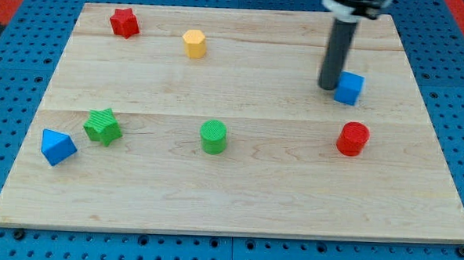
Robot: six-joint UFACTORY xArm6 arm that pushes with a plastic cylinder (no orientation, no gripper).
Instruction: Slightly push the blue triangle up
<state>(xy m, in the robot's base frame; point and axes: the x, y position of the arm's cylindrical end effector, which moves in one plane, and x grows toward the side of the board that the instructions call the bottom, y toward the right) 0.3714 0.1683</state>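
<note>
The arm ends in a straight dark rod with no jaws to spread or press together, and it holds nothing. The tip (329,87) rests on the pale wooden board (237,201), touching or just beside the left face of the blue cube-shaped block (349,87). The blue triangular block (57,147) lies well apart from the tip, far toward the view's left and lower, near the board's left edge, just left of the green star-shaped block (102,126). Judgement: the tip must travel below the blue triangular block before pushing toward the view's top
</note>
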